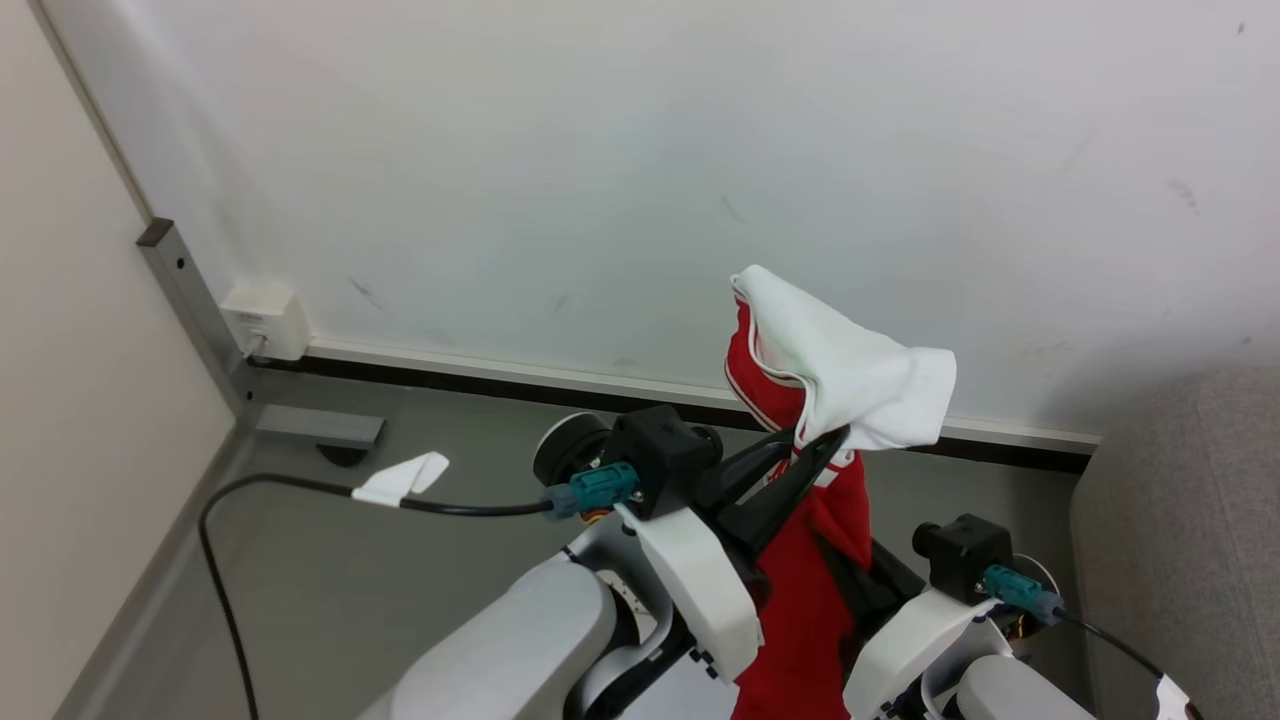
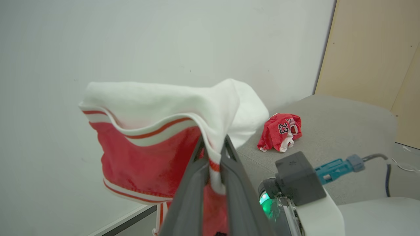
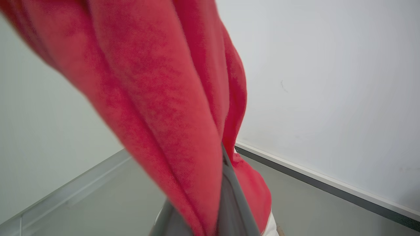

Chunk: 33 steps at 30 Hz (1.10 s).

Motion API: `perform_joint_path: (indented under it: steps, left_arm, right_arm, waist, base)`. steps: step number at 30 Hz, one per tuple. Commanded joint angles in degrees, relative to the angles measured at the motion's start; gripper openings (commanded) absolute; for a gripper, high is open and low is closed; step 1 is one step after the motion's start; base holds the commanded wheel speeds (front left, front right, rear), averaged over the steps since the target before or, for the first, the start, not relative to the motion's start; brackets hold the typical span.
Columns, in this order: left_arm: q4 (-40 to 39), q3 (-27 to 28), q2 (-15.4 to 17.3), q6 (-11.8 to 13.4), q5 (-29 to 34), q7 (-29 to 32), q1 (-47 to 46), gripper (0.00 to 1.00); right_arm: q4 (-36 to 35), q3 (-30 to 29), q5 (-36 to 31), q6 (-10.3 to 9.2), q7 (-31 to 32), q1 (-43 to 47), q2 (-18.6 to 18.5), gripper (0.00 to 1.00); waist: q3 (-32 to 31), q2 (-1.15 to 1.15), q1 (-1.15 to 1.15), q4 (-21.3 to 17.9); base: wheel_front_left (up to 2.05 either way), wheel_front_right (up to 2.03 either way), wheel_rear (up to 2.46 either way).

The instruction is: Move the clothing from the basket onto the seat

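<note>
We take this for a plain indoor test room or lab corner: a scuffed white wall (image 1: 640, 150) meets a smooth grey floor (image 1: 330, 580) along a dark skirting strip (image 1: 450, 378), with a metal post (image 1: 190, 285) and a small white socket box (image 1: 265, 320) in the corner. We also see a grey fabric sofa (image 2: 344, 124) set against beige panels (image 2: 370, 49).

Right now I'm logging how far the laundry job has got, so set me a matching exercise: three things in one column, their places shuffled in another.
Things
1. red basketball garment with white striped band
2. crumpled red garment numbered 23
3. black cable with a white tag

Places
A. lying on the grey woven sofa
B. plugged into a teal connector
C. pinched in the left gripper

Pairs: 1-C, 2-A, 3-B.
</note>
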Motion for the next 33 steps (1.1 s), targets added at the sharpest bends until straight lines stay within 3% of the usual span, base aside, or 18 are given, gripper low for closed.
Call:
perform_joint_path:
  steps: [1, 11, 13, 14, 24, 33]
  left_arm:
    - [0.1, 0.21, 0.37, 0.3, -0.28, -0.32, 0.93, 0.0]
    - [0.77, 1.0, 2.04, 1.97, -1.31, -0.94, 3.59, 0.0]
    - [0.7, 0.68, 2.08, 1.83, -1.64, -0.77, 4.13, 0.5]
    - [0.61, 0.5, 2.08, 1.78, -1.67, -0.79, 4.34, 1.0]
    - [-0.1, -0.53, 3.24, 2.17, -1.26, -1.68, 6.55, 1.0]
    - [-0.07, -0.82, 3.69, 2.76, -0.51, -3.18, 6.87, 1.0]
  right_arm:
    - [-0.6, -0.68, -0.12, -0.13, 0.03, -0.38, -0.64, 0.0]
    - [-5.93, -8.78, -2.0, -0.13, 0.01, 2.39, -2.94, 0.0]
    - [-7.19, -10.6, -2.71, -0.13, 0.02, 3.02, -3.54, 0.0]
    - [-7.9, -11.45, -3.16, -0.13, 0.01, 3.32, -3.85, 0.0]
    - [-13.31, -18.81, -5.87, -0.13, 0.01, 4.62, -6.43, 0.0]
    - [-18.24, -24.24, -7.77, -0.13, 0.01, 5.04, -8.83, 0.0]
  waist:
    - [0.03, 0.0, 0.0, -0.34]
    - [0.26, 0.0, 0.0, -3.98]
    - [0.35, 0.0, 0.0, -5.02]
    - [0.41, 0.0, 0.0, -5.54]
    - [1.46, 0.0, 0.0, -12.53]
    - [3.15, 0.0, 0.0, -21.64]
  base:
    - [0.0, 0.0, 0.0]
    - [0.0, 0.0, 0.0]
    - [0.0, 0.0, 0.0]
    - [0.0, 0.0, 0.0]
    - [0.0, 0.0, 0.0]
    - [0.0, 0.0, 0.0]
